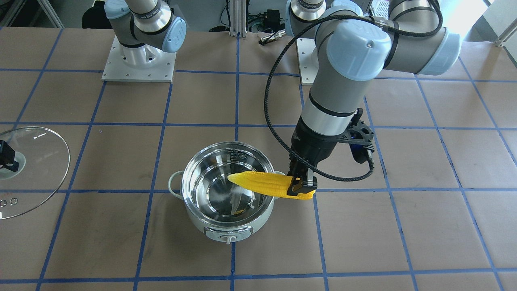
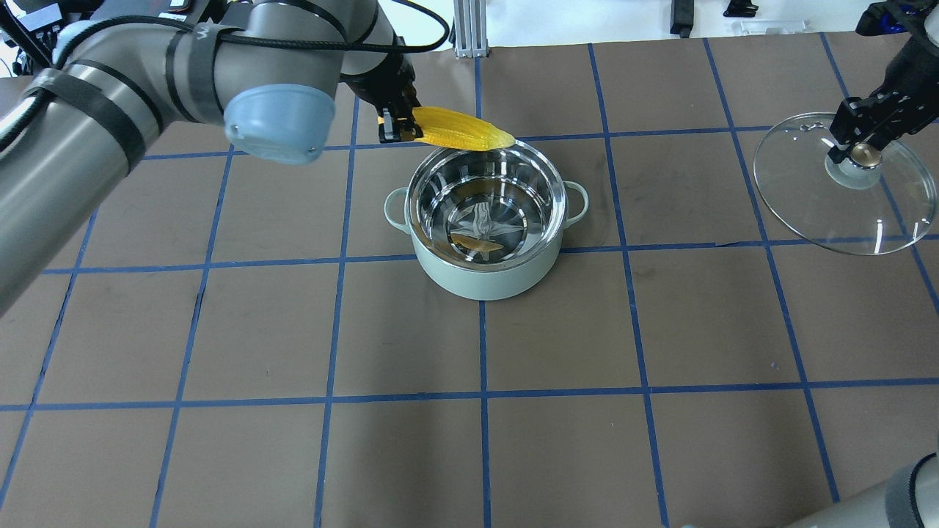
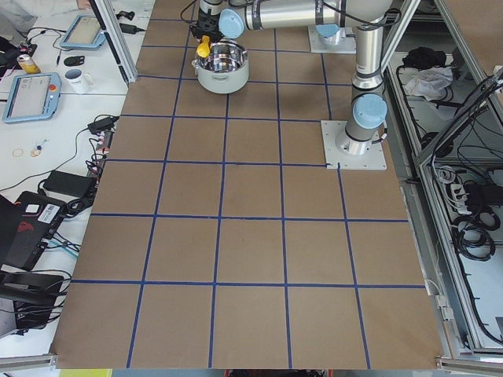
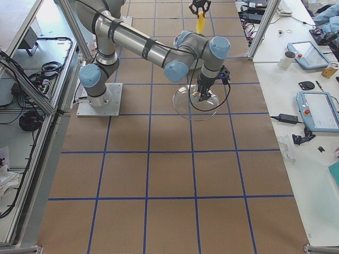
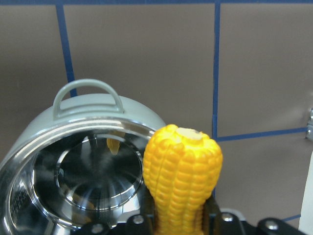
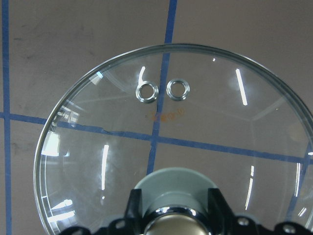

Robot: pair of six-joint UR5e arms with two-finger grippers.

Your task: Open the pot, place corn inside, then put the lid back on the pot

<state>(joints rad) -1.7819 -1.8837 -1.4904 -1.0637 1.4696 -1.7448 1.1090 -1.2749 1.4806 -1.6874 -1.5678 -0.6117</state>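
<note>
Pot (image 2: 480, 282) on blue-gridded table (image 2: 631, 323)

Table (image 3: 251, 251) is covered in brown paper with a blue tape grid (image 3: 221, 218). A white bench (image 3: 16, 169) runs along one long side of the table, with two tablet-style controllers (image 3: 31, 96), a white mug (image 3: 78, 78), a can (image 3: 27, 63) and a black power brick (image 3: 59, 182). Past the table's opposite side there are bundles of black cables (image 3: 471, 228).
</note>
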